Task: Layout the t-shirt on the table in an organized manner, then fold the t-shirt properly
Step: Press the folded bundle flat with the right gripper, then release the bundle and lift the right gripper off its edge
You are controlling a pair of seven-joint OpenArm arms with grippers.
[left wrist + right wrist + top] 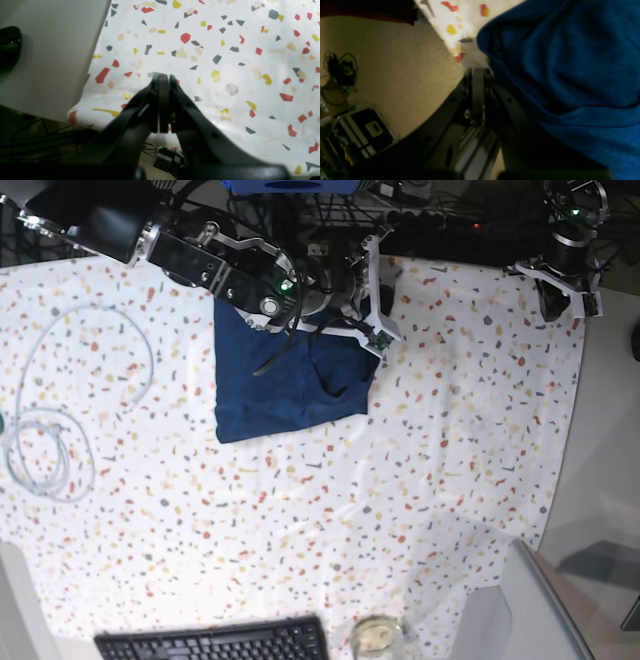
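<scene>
The dark navy t-shirt (290,380) lies bunched in a rough rectangle on the far middle of the speckled table (450,430). In the right wrist view it (565,62) fills the right side. My right gripper (477,71) is shut just beside the shirt's folded edge, near the table's edge; I see no fabric between the jaws. In the base view it (378,328) sits at the shirt's upper right corner. My left gripper (163,77) is shut and empty above bare speckled cloth (225,62), at the far right corner (555,300).
A white cable coil (40,450) lies at the left of the table. A black keyboard (215,642) and a glass (375,635) sit at the near edge. A plain grey surface (560,600) borders the right. A case (362,127) and cables (337,75) lie on the floor.
</scene>
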